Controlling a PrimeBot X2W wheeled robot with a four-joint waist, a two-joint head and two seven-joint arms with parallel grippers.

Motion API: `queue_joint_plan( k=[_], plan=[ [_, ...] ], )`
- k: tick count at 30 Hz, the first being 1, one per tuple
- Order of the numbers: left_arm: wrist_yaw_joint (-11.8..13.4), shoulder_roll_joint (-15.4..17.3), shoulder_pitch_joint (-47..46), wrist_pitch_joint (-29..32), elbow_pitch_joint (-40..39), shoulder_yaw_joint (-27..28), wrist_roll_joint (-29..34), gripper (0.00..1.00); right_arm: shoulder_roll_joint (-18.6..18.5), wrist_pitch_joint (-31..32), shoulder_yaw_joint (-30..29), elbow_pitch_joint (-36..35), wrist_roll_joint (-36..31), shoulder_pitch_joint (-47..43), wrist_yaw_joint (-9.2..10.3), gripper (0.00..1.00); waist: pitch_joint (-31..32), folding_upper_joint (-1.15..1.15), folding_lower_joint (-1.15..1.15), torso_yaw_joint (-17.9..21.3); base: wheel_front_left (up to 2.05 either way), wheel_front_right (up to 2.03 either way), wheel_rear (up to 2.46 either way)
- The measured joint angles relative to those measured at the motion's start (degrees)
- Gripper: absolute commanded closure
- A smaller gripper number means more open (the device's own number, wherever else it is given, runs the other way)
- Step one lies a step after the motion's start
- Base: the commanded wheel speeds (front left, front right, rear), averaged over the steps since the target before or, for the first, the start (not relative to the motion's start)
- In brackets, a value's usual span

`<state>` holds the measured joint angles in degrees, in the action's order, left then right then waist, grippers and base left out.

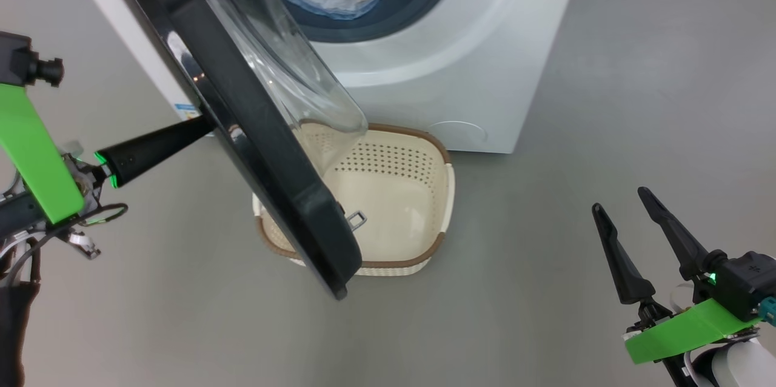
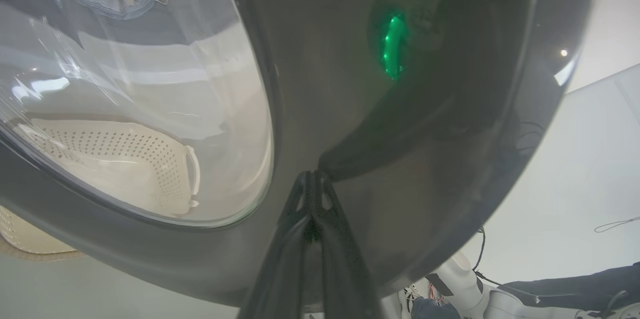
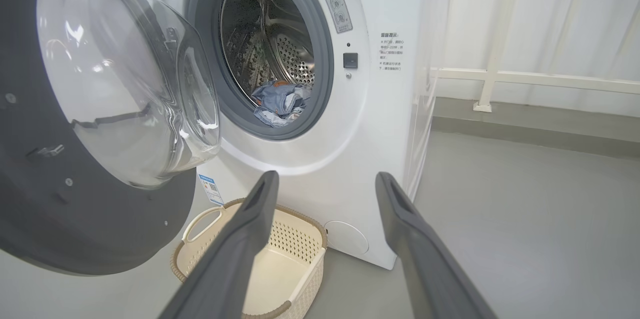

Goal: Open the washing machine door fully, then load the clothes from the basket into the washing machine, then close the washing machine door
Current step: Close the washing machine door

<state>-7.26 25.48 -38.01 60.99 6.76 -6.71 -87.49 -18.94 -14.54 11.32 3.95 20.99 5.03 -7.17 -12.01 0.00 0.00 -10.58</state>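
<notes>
Down on the left side, pushing against the washing machine door (image 1: 242, 132) with the left gripper (image 1: 205, 124), long fingers pinched tight together, tips right on the glossy black outer face beside the porthole (image 2: 125, 109). Catching that door standing partway open, tilted out across the basket (image 1: 445, 193) and covering its far-left corner in the head view. Finding the basket on the grey floor (image 1: 545, 253), just in front of the washing machine (image 1: 454, 71), perforated cream walls and smooth bottom on show. Spotting the clothes (image 3: 280, 104) up inside, a light-blue bundle at the lower front of the steel drum (image 3: 270, 44), by the grey seal (image 1: 424, 5). Holding the right gripper (image 1: 620, 200) low on the right, well apart from door and basket, jaws spread wide, gripping nothing.
</notes>
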Motion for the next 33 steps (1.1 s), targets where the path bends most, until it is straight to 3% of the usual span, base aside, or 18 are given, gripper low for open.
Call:
queue_joint_plan(
  k=[16, 25, 32, 33],
  plan=[
    [0.0, -0.33, -0.88, -2.3, 1.05, 0.1, 1.47, 1.0, 1.15, 0.0, -2.19, -0.52, -0.05, -1.87, 0.0, 0.0, 0.26, 0.0, 0.0, 7.77, 0.0, 0.0, 0.0],
    [-0.01, -0.44, -0.23, -3.85, 1.19, 0.1, 1.88, 1.0, 1.41, 0.0, -2.43, -0.53, -0.05, -2.31, 0.0, 0.0, 1.52, 0.0, 0.0, 8.42, 0.0, 0.0, 0.0],
    [-0.02, 0.8, 6.7, -6.84, 1.62, 1.04, 3.1, 1.0, 1.54, 0.0, -2.32, -0.34, -0.04, -3.76, 0.0, 0.0, 3.35, 0.0, 0.0, 8.62, 0.0, 0.0, 0.0],
    [-0.02, 0.96, 8.01, -7.68, 1.6, 1.26, 3.56, 0.87, 1.54, 0.0, -2.31, -0.35, -0.04, -3.92, 0.0, 0.0, 3.64, 0.0, 0.0, 8.71, 0.0, 0.0, 0.0]
  ],
)
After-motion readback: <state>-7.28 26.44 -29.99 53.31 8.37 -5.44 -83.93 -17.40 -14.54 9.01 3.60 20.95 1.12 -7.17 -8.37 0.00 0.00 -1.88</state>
